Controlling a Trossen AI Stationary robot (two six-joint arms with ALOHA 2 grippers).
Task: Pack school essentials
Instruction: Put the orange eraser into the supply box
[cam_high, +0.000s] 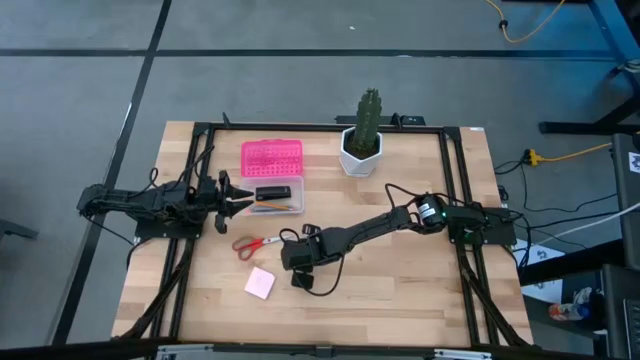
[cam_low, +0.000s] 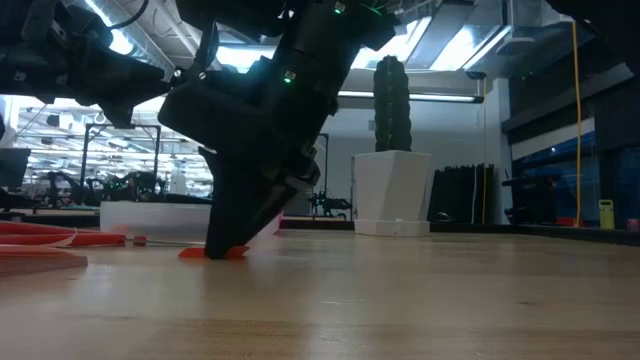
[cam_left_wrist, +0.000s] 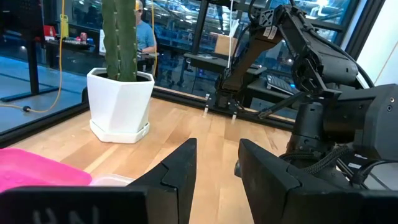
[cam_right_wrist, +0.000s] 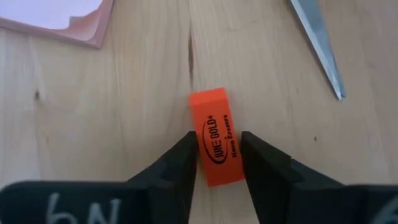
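Right tool (cam_right_wrist: 216, 155) is down on the worktop (cam_high: 400, 290), its two fingers (cam_right_wrist: 177, 163) closing on both long sides of an orange eraser (cam_right_wrist: 216, 138) that lies flat on the wood. That eraser sits just beside the pink square pad (cam_high: 260, 283) and near the red-handled scissors (cam_high: 250, 245). Left tool (cam_left_wrist: 216, 163) hangs over the clear box (cam_high: 278, 195), well apart from the eraser, with its fingers standing apart and nothing between them. Beyond the box stands the cactus in a white pot (cam_high: 362, 140).
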